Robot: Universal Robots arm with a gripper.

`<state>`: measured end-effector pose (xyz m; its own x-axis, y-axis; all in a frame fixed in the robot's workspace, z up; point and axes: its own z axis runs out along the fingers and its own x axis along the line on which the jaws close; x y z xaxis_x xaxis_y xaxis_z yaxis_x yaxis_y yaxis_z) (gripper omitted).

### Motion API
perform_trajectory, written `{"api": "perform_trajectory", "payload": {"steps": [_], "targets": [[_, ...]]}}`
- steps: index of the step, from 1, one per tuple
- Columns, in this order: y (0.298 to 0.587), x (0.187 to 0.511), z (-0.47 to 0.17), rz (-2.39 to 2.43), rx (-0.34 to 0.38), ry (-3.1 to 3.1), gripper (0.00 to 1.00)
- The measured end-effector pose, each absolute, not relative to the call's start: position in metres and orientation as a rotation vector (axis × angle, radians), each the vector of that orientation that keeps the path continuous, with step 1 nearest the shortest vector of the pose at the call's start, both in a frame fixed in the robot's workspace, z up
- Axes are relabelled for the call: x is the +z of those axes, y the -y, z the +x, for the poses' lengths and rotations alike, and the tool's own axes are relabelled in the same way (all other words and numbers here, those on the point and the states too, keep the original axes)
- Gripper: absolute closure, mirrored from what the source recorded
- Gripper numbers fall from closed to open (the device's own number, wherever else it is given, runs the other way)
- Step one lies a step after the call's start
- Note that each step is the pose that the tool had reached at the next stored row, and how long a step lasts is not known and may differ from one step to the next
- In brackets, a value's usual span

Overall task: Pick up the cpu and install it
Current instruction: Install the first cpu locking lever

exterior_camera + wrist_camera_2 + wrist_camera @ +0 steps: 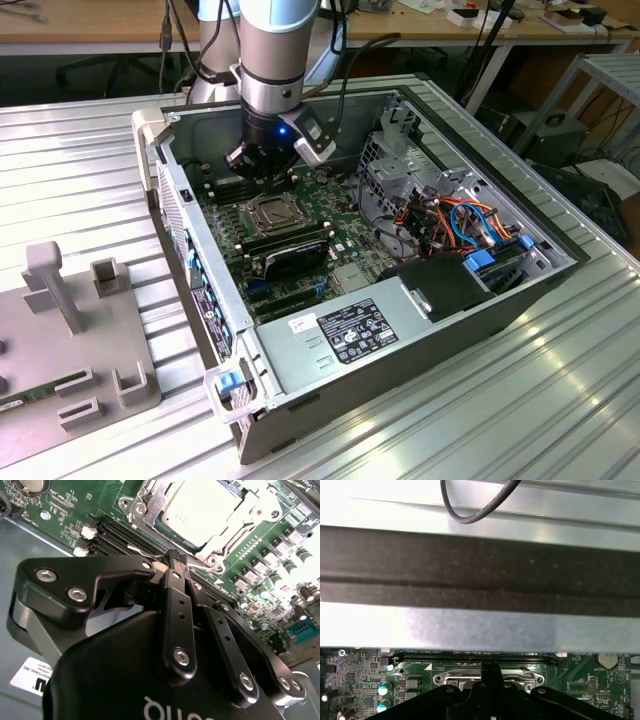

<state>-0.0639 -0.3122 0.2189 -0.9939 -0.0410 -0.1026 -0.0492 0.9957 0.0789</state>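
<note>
The cpu is seen lying silver top up inside the metal socket frame on the motherboard. The gripper is held just beside that socket, not touching the cpu. Its fingers are pressed together, and nothing is gripped.

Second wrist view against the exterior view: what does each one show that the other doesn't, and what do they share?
Second wrist view: the cpu lying silver-topped inside the socket frame, and the hand with fingertips together at the frame's edge. Exterior view: the whole open case, its power supply, coloured cables and a grey fixture beside it. Shared: the green motherboard with the hand over it.
</note>
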Motion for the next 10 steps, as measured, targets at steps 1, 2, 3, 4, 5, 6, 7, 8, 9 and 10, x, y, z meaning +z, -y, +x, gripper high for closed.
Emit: {"api": "perform_trajectory", "payload": {"steps": [1,2,3,4,5,6,7,8,9,10], "targets": [[0.3122,0.2199,-0.0639,-0.069,0.124,-3.037,0.89],[0.3122,0.2215,-0.0639,-0.069,0.124,-3.037,0.89],[0.3122,0.2239,-0.0639,-0.069,0.124,-3.037,0.89],[0.3122,0.2253,-0.064,-0.069,0.124,-3.036,0.89],[0.3122,0.2266,-0.064,-0.069,0.124,-3.036,0.89],[0.3121,0.2266,-0.0644,-0.068,0.124,-3.035,0.89],[0.3122,0.2266,-0.0649,-0.069,0.124,-3.034,0.89],[0.3122,0.2266,-0.0656,-0.069,0.123,-3.032,0.89],[0.3122,0.2266,-0.0669,-0.069,0.123,-3.028,0.89],[0.3122,0.2266,-0.0682,-0.069,0.123,-3.025,0.89]]}}
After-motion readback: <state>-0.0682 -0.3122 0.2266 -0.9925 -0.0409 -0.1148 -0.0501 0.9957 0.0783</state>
